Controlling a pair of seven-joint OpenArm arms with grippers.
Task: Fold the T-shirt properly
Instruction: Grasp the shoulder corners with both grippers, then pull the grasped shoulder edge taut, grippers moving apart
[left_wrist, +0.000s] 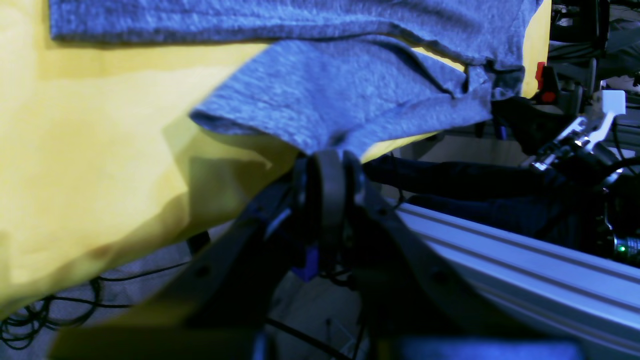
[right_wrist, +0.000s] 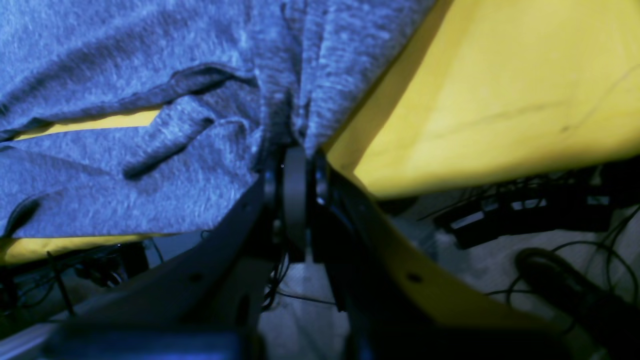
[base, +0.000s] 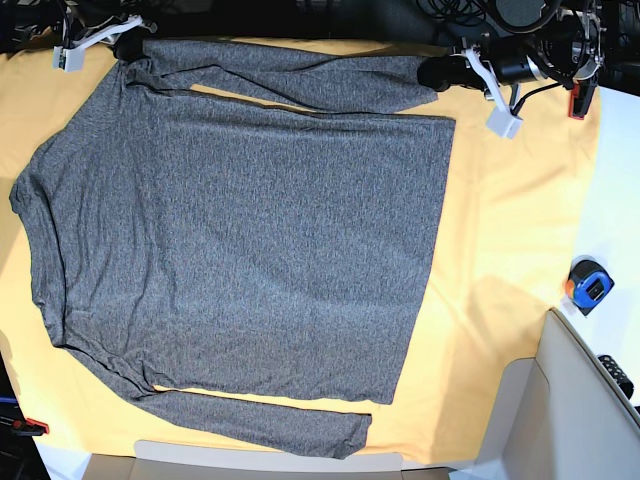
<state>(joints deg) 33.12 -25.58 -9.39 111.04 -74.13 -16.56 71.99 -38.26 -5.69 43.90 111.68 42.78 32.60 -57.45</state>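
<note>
The shirt (base: 240, 250) is a heathered dark grey, finely flecked with lighter threads, plain and without print; in both wrist views the same knit looks bluish grey. The cloth (base: 510, 220) over the desk is a flat yellow-orange. The left tool (left_wrist: 327, 172) and the right tool (right_wrist: 295, 175) are black. A small blue and black gadget with an orange edge (base: 588, 285) lies beside the cloth.

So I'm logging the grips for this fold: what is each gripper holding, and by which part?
Both hold the T-shirt along its top sleeve: the left gripper pinches the cuff end, and the right gripper pinches bunched fabric at the shoulder end.
</note>
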